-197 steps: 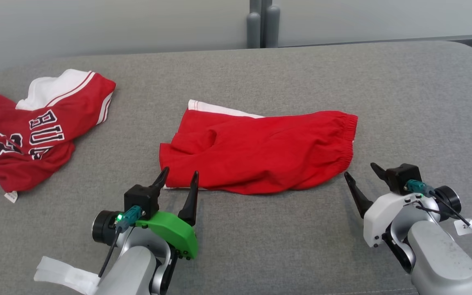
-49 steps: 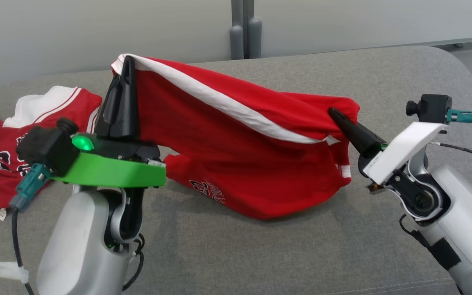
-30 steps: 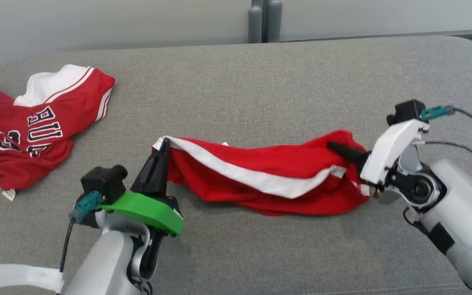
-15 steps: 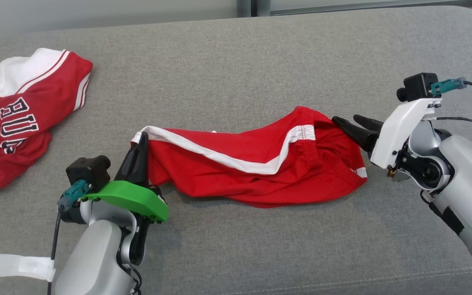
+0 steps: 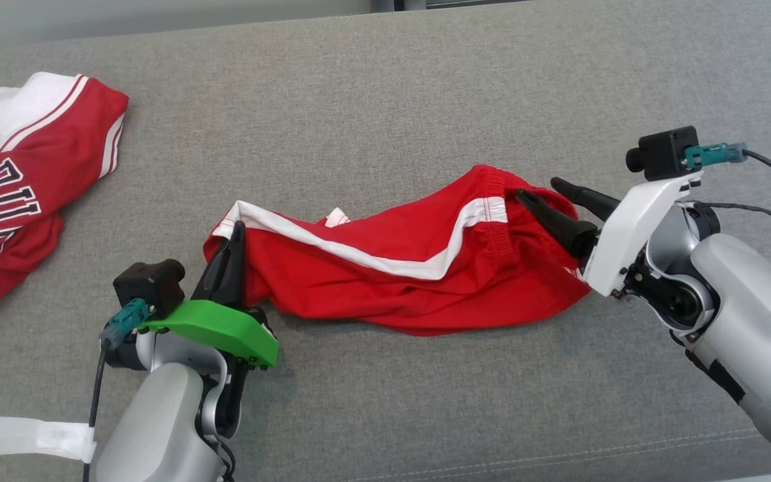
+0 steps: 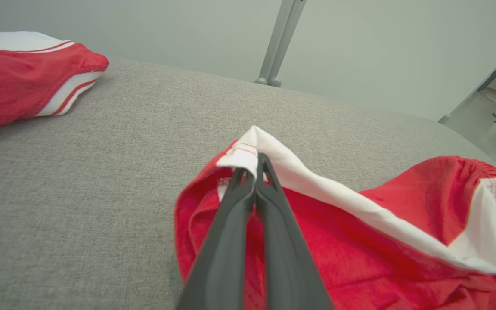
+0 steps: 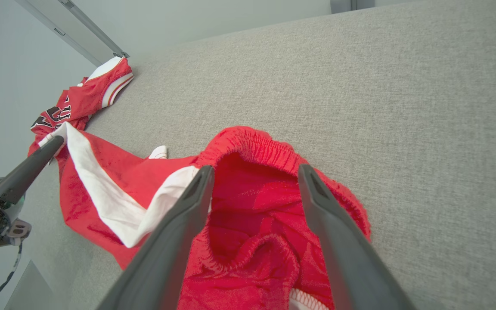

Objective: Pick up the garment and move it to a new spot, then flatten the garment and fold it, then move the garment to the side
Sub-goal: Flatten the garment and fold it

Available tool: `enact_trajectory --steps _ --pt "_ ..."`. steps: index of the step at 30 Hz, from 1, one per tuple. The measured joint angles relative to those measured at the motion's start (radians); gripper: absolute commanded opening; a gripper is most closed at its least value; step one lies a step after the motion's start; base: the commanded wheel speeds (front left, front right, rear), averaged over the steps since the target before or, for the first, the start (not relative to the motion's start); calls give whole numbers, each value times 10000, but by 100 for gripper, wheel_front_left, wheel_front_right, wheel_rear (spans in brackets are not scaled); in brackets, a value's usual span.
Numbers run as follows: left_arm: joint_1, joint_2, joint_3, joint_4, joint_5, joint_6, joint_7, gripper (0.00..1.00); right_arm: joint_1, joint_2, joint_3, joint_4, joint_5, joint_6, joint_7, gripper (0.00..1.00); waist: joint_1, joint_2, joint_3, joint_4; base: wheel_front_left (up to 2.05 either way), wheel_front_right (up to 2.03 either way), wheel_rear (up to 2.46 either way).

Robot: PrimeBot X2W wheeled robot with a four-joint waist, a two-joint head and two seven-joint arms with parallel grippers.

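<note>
- Red cotton shorts with a white side stripe [image 5: 412, 281] lie crumpled on the grey fabric-covered surface [image 5: 385, 87], well apart from the red-and-white lettered jersey [image 5: 24, 187], on its right.
- Left gripper [image 5: 238, 231] pinches the white hem corner [image 6: 243, 150] nearest the jersey; right gripper [image 5: 539, 189] gapes wide over the elastic waistband [image 7: 252, 137], holding nothing.
- Risk: pulling from one corner alone may bunch or drag the cloth toward the jersey rather than flatten it.

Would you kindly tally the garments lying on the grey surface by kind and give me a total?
Shorts: 1
Jersey: 1
Total: 2
</note>
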Motion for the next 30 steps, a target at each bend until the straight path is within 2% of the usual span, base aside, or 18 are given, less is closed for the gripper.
enact_trajectory --steps 11,12,14,16,30 --pt "-73 -38 -339 142 4 -215 -4 0 198 221 861 -316 127 0 -236 100 0 0 52 547 0 0 0" --pt "-74 -38 -341 142 4 -217 -4 0 198 221 888 -309 128 0 -265 96 0 0 59 594 0 0 0" --pt "-78 -46 -280 104 6 -217 -4 0 195 224 993 -270 130 0 -268 80 0 -1 75 669 0 0 0" --pt "-81 -44 -234 59 6 -217 -6 0 194 230 1080 -228 144 0 -339 48 0 0 87 705 0 0 0" --pt "-107 -61 -203 -100 33 -245 -33 0 42 77 1193 -121 278 0 -978 15 0 0 166 686 0 0 0"
